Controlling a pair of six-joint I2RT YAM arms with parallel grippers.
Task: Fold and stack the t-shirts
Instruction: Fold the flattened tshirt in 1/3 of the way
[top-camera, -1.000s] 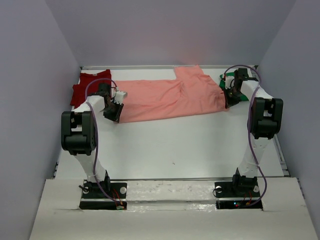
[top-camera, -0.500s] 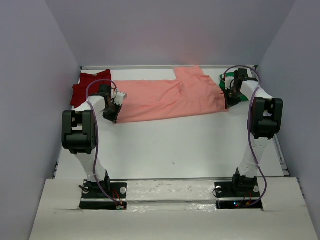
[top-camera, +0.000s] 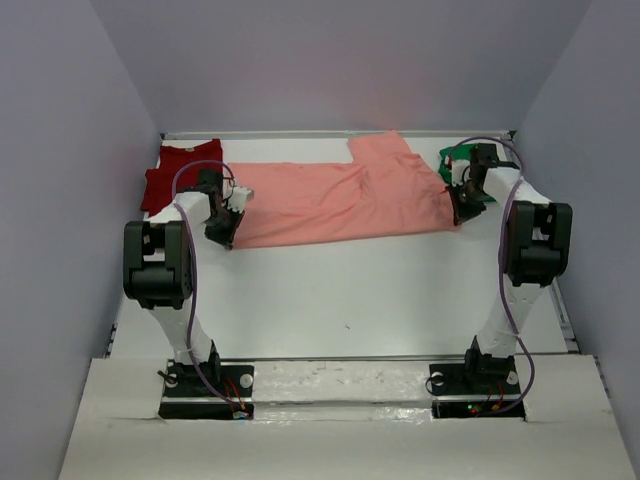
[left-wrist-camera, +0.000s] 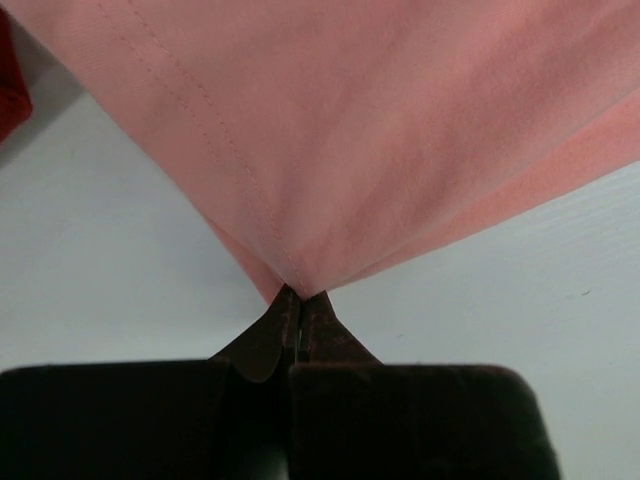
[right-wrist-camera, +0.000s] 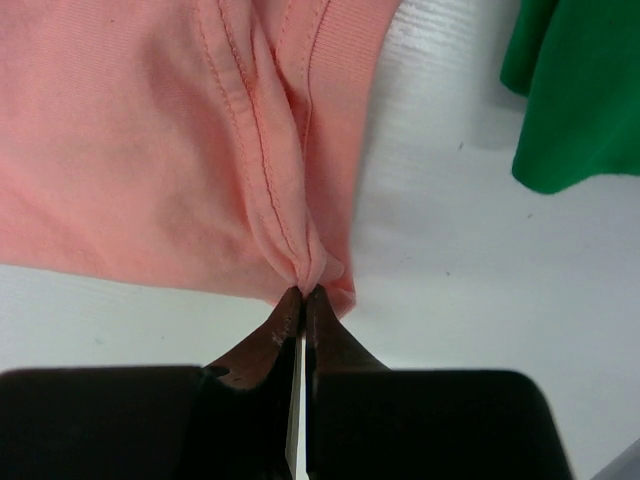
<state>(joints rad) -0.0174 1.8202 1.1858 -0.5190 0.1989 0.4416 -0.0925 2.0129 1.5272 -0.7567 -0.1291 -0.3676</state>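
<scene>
Update | left end effector (left-wrist-camera: 297, 300) just shut on salmon-pink cloth t-shirt (top-camera: 340, 200) corner | right end effector (right-wrist-camera: 303, 295) grips opposite end | fold ready

a robotics lab cell: grey panels (top-camera: 340, 60) wall in a white table (top-camera: 350, 290), left arm (top-camera: 160, 265) and right arm (top-camera: 535, 245) bolted to its near edge.

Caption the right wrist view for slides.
Right gripper shut on salmon-pink cloth t-shirt; bright green cloth t-shirt lies apart.

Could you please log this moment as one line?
left gripper jaws: shut on salmon-pink t-shirt; right gripper jaws: shut on same shirt; dark red t-shirt: far left; green t-shirt: far right
</scene>
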